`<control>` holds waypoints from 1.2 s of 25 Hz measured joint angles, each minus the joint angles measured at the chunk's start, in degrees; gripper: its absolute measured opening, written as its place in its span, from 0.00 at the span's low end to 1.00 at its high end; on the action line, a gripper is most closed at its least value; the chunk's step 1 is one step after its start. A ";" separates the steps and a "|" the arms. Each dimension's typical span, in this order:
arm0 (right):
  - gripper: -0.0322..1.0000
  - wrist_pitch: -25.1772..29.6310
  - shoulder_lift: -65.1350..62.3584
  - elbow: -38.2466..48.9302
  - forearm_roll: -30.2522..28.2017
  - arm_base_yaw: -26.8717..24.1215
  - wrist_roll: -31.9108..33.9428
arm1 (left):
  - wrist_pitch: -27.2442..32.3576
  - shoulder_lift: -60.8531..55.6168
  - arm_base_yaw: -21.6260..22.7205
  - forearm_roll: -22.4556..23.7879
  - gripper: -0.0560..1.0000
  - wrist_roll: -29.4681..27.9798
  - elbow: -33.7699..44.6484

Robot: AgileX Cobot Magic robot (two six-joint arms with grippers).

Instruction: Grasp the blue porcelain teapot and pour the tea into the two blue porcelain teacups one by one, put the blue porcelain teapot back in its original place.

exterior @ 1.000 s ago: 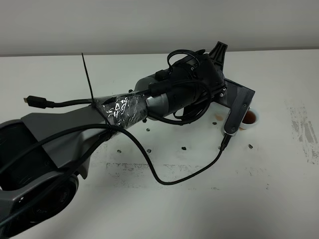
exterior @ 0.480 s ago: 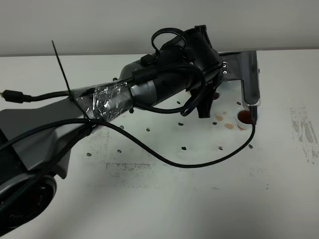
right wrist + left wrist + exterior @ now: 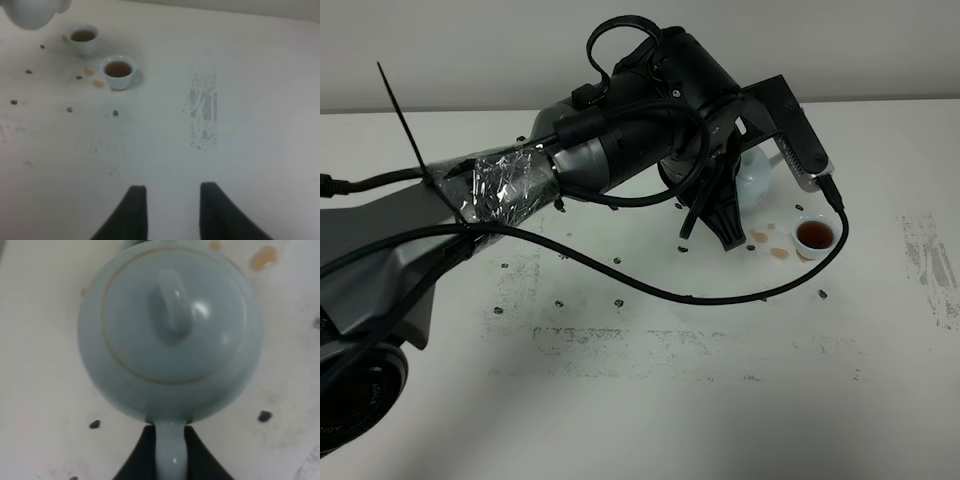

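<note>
The blue porcelain teapot [image 3: 170,330] fills the left wrist view from above, upright, lid and knob on. My left gripper [image 3: 170,434] is shut on its loop handle. In the exterior high view the teapot [image 3: 757,176] shows only partly behind my left arm [image 3: 620,160], left of one teacup [image 3: 814,236] that holds dark tea. The right wrist view shows both teacups [image 3: 83,38] [image 3: 118,71] with tea in them, orange-brown spilled drops [image 3: 95,79] between them, and the teapot's edge [image 3: 32,12] beyond. My right gripper [image 3: 172,212] is open and empty, far from them.
Spilled drops [image 3: 768,244] lie on the white table left of the visible cup. A black cable [image 3: 720,295] hangs in a loop from the left arm over the table. Small dark specks dot the table. A grey scuffed patch [image 3: 930,262] lies at the right.
My left arm has swung back from over the right teacup, lifting away to the left and rotating. The cup is now uncovered and the teapot shows level beside it.
</note>
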 joint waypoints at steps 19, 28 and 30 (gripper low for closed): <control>0.31 0.00 0.00 0.00 0.00 0.00 0.00 | 1.66 4.87 0.17 -7.54 0.08 4.44 0.68; 0.31 0.00 0.00 0.00 0.00 0.00 0.00 | 1.51 6.51 0.29 -7.60 0.08 4.44 1.05; 0.31 0.00 0.00 0.00 0.00 0.00 0.00 | 1.51 6.58 0.29 -7.60 0.08 4.44 1.05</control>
